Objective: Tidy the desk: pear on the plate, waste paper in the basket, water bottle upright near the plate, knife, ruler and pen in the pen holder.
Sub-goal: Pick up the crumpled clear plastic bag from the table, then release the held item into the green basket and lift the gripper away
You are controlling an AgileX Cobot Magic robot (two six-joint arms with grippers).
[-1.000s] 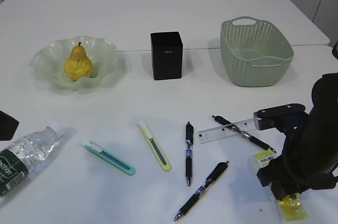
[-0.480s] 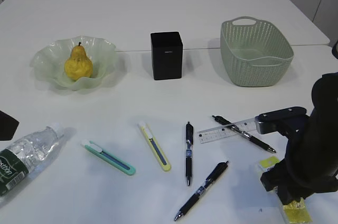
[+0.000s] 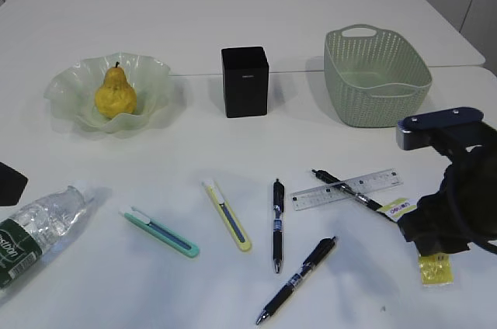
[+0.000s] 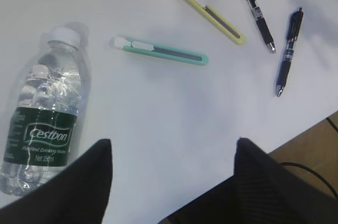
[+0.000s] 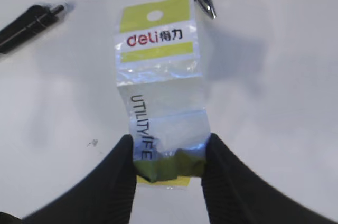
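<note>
1. The right gripper (image 5: 168, 152) is clenched on the waste paper (image 5: 161, 84), a clear plastic wrapper with a yellow-green header card. Its two dark fingers (image 5: 120, 174) pinch the wrapper's lower end, and the rest sticks out toward 12 o'clock in the right wrist view.
2. In the exterior view the right arm (image 3: 458, 197) sits at about 4 o'clock on the table (image 3: 233, 19), and the wrapper shows on either side of it, with one yellow end below it and the other beside the ruler (image 3: 347, 189).
3. The left gripper (image 4: 171, 176) is released and holds nothing; its dark fingers (image 4: 79, 182) stand well apart at 6 o'clock in the left wrist view, above bare table.
4. The water bottle (image 3: 39, 232) lies on its side at 8 o'clock, white cap pointing toward the plate (image 3: 70, 100).
5. The pear (image 3: 115, 94) stands on the plate at 10 o'clock.
6. The black pen holder (image 3: 245, 81) stands at 12 o'clock, with the green basket (image 3: 377, 81) at 2 o'clock.
7. The teal knife (image 3: 159, 232) and the yellow knife (image 3: 227, 215) lie flat near 6 o'clock.
8. Two black pens (image 3: 277, 224) lie just right of the knives, and a third pen (image 3: 349, 192) lies across the ruler.
</note>
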